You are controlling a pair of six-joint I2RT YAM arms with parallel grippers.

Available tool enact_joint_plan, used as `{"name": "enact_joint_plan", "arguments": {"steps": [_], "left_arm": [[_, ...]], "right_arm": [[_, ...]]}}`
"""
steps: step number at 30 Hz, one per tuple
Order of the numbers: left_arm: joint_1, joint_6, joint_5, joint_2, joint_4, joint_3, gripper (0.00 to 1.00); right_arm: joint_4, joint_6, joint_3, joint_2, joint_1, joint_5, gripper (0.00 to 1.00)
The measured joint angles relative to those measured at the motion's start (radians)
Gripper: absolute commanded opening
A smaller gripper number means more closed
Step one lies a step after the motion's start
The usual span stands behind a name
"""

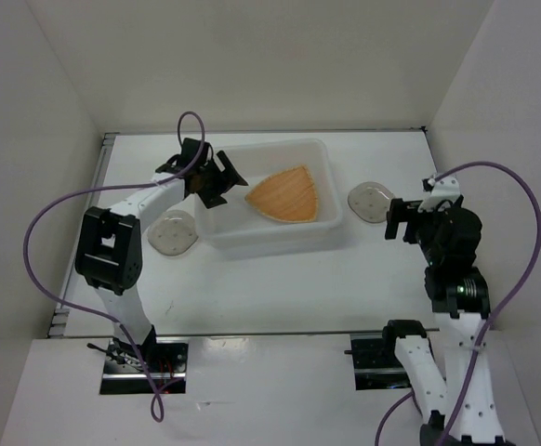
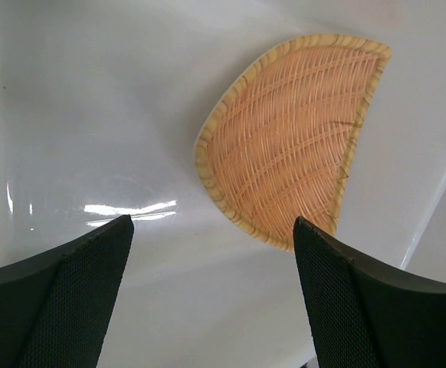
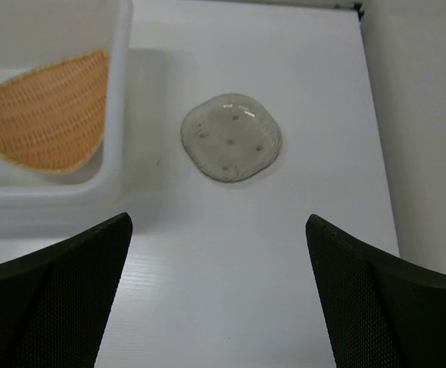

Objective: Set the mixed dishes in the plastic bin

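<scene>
White counter (image 1: 252,288) w/ white walls (image 1: 252,56): white translucent plastic bin (image 1: 270,237) mid-far, orange-tan ribbed plate (image 1: 284,193) already inside. Left fingers (image 1: 217,181) wide apart, empty, over bin's left end. Right fingers (image 1: 396,218) wide, empty, facing small grey translucent plate (image 1: 368,199) right of bin, prob. next pick.

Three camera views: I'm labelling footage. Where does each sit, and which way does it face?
Top external: fixed above and behind, looking down on the table; left arm and right arm show, bases nearest.
Left wrist: on the left arm, looking down into the bin at the orange plate; its open jaws frame the bottom.
Right wrist: on the right arm, facing a grey plate on the table beside the bin; open jaws at bottom.
Shared: all three show the orange plate in the bin.
</scene>
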Motion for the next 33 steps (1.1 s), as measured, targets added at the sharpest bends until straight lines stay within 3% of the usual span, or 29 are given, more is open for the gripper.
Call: {"name": "enact_joint_plan", "arguments": {"steps": [6, 12, 16, 20, 25, 33], "left_arm": [[0.019, 0.033, 0.026, -0.007, -0.048, 0.028, 0.95], [-0.024, 0.116, 0.079, -0.011, -0.094, 0.273, 0.99], [-0.075, 0.241, 0.021, -0.105, -0.157, 0.391, 0.99], [-0.086, 0.363, -0.087, -0.323, -0.247, 0.335, 0.99], [-0.038, 0.443, -0.198, -0.613, -0.315, 0.144, 0.99], [-0.027, 0.441, -0.269, -0.803, -0.390, -0.048, 0.99]], "right_arm": [[-0.021, 0.022, 0.058, 0.235, 0.000, -0.009, 0.98], [-0.039, 0.052, 0.260, 0.449, -0.040, -0.095, 0.98], [-0.040, 0.066, 0.370, 0.649, -0.123, -0.143, 0.98], [-0.039, 0.061, 0.368, 0.846, -0.178, -0.124, 0.98], [-0.046, 0.043, 0.348, 1.010, -0.253, -0.172, 0.98], [-0.107, -0.021, 0.623, 1.416, -0.394, -0.351, 0.98]]}}
